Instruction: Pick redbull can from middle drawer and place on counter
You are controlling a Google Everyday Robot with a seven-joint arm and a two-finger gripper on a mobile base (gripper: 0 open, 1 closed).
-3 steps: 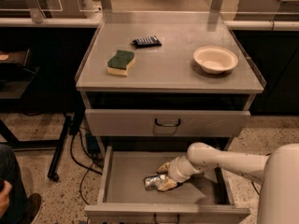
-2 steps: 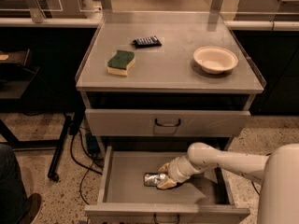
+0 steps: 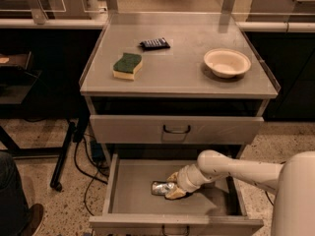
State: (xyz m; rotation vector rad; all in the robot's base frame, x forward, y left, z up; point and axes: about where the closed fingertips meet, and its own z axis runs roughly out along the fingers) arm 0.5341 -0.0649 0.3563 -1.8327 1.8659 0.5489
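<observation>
Pretty much nothing's been moved in the last second: the redbull can is still gripped by the pincer down in the middle drawer, not yet lifted to the bench.

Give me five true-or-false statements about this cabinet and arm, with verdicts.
1. The redbull can lies in the open middle drawer. True.
2. The gripper hangs over the counter. False: it is down in the middle drawer, at the can.
3. The sponge sits inside the bowl. False: it lies on the counter, apart from the bowl.
4. The upper drawer is shut. True.
5. The dark blue packet lies in the middle drawer. False: it is on the counter.
</observation>
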